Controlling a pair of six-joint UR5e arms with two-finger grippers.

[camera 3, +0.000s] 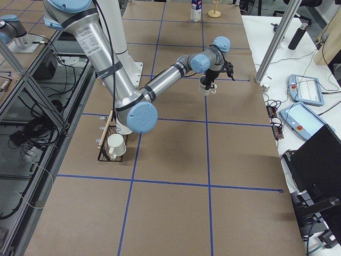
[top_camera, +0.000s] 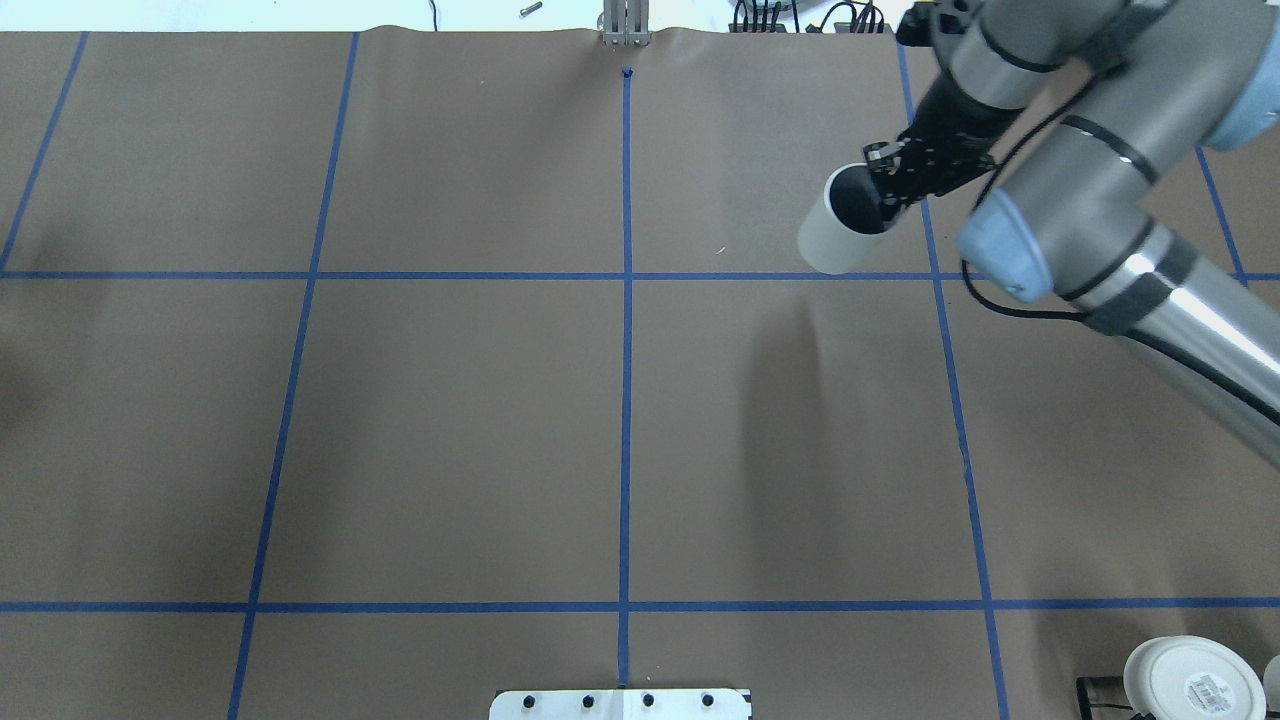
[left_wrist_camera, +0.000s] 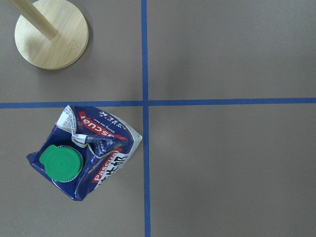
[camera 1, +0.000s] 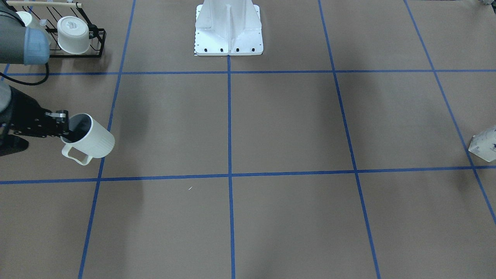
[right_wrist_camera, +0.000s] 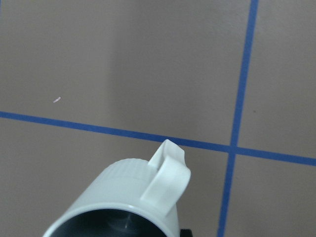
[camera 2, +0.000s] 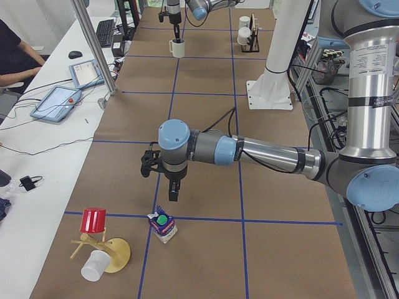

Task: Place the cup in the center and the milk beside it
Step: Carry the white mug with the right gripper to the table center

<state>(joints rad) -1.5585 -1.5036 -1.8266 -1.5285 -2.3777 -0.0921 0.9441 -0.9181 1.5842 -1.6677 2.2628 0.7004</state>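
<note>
The cup (camera 1: pixel 93 140) is a plain white mug with a dark inside and a loop handle. My right gripper (camera 1: pixel 65 127) is shut on its rim, one finger inside, and holds it tilted above the table at my right side. Both also show in the overhead view, the cup (top_camera: pixel 835 235) under the gripper (top_camera: pixel 885 188), and the cup fills the bottom of the right wrist view (right_wrist_camera: pixel 128 197). The milk (left_wrist_camera: pixel 84 150), a blue carton with a green cap, stands at my far left (camera 1: pixel 484 145). My left gripper (camera 2: pixel 173 198) hovers above it (camera 2: pixel 163 225); I cannot tell whether it is open.
A black rack (camera 1: pixel 97 42) holding a wide white cup (camera 1: pixel 73 35) stands near my base (camera 1: pixel 228 35). A wooden stand (camera 2: pixel 112 255) with a red cup (camera 2: pixel 93 220) is beside the milk. Blue tape lines (top_camera: pixel 626 350) grid the brown table.
</note>
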